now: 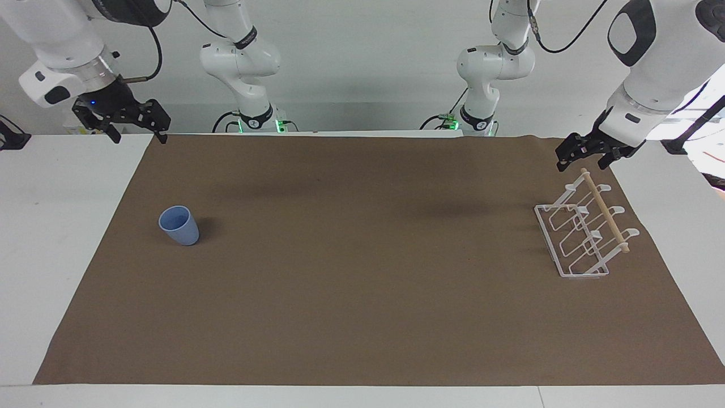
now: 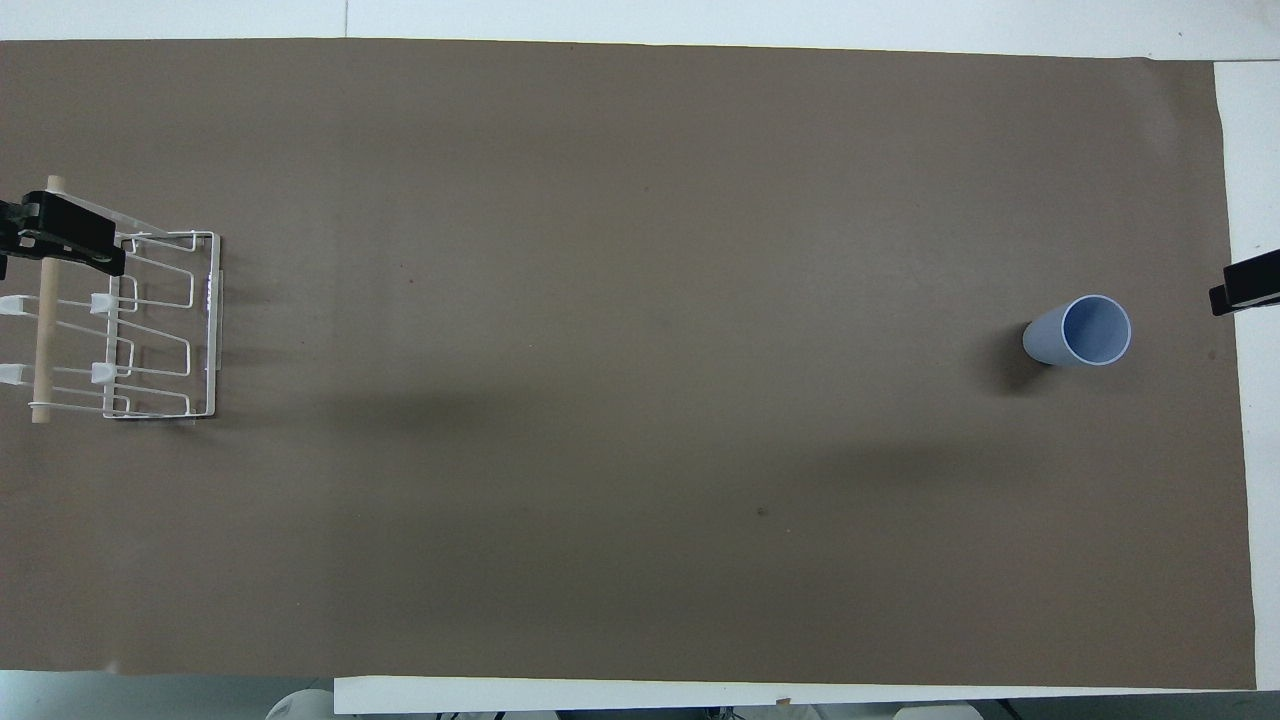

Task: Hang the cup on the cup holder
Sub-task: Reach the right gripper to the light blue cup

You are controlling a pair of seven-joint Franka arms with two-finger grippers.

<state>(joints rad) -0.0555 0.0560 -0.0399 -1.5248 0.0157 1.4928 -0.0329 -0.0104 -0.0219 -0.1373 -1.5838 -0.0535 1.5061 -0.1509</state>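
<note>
Cup (image 1: 179, 225) stands upright on mat, well apart from right pincer (image 1: 137, 135)

A brown paper sheet (image 1: 362, 294) lies flat over most of the white counter (image 1: 62, 238), leaving bare white strips along both short ends and the edges. A few tiny dark specks (image 2: 762, 512) mark the paper. A pale wall (image 1: 368, 68) rises at the counter's robot end, where black cables (image 1: 572, 34) hang.
</note>
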